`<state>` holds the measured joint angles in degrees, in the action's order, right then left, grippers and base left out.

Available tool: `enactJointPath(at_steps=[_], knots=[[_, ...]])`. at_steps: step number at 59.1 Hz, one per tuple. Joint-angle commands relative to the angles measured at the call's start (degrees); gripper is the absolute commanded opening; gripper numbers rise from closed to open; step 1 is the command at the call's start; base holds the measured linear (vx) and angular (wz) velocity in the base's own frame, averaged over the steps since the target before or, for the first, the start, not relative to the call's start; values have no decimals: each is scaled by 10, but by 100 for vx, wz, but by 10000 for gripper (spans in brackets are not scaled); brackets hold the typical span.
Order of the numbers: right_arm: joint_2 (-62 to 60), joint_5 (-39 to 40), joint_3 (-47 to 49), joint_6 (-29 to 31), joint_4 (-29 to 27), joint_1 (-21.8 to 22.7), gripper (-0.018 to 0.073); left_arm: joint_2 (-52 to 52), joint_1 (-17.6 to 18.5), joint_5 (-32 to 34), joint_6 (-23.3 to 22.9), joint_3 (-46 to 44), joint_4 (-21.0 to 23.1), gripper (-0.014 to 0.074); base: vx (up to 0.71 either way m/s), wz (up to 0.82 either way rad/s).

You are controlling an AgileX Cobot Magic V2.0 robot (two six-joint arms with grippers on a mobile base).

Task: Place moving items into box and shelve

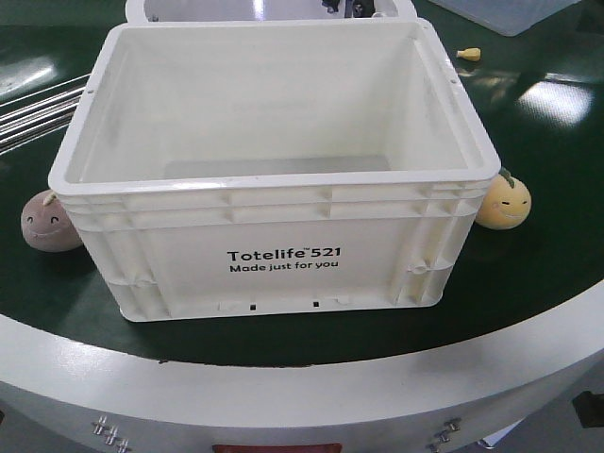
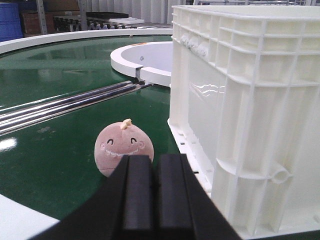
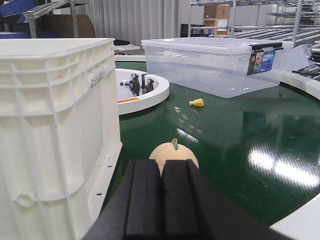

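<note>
Green belt point(image 1: 538, 283) carries the box point(image 1: 283, 255), upright and open-topped. A pink plush point(image 1: 49, 223) lies against the box's left side and a yellow plush point(image 1: 504, 201) against its right. The left gripper point(image 2: 153, 195) and right gripper point(image 3: 161, 200) are both clenched on nothing, each beside the box, facing its plush.

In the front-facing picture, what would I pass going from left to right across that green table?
Pink smiling plush toy → big white box → yellow smiling plush toy.
</note>
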<state>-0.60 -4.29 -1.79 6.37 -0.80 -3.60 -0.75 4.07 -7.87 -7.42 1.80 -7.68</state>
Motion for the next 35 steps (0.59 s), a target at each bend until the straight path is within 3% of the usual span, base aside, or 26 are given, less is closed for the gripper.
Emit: enactJointPath(at_steps=[1,17,27,35], knots=[[-8,54,-10,4,-1,1,-13,-8,0,66,-3,10,-1,-22,0,0],[-8,183,1,6,4,1,-13,-8,0,152,2,7,-1,-22,0,0],[-2,69,98,21,8,1,-13,3,0,112,39,-50,-1,-22,0,0],[58,-37,188,21,8,1,-13,81,0,51,59,-138,-1,-22,0,0]])
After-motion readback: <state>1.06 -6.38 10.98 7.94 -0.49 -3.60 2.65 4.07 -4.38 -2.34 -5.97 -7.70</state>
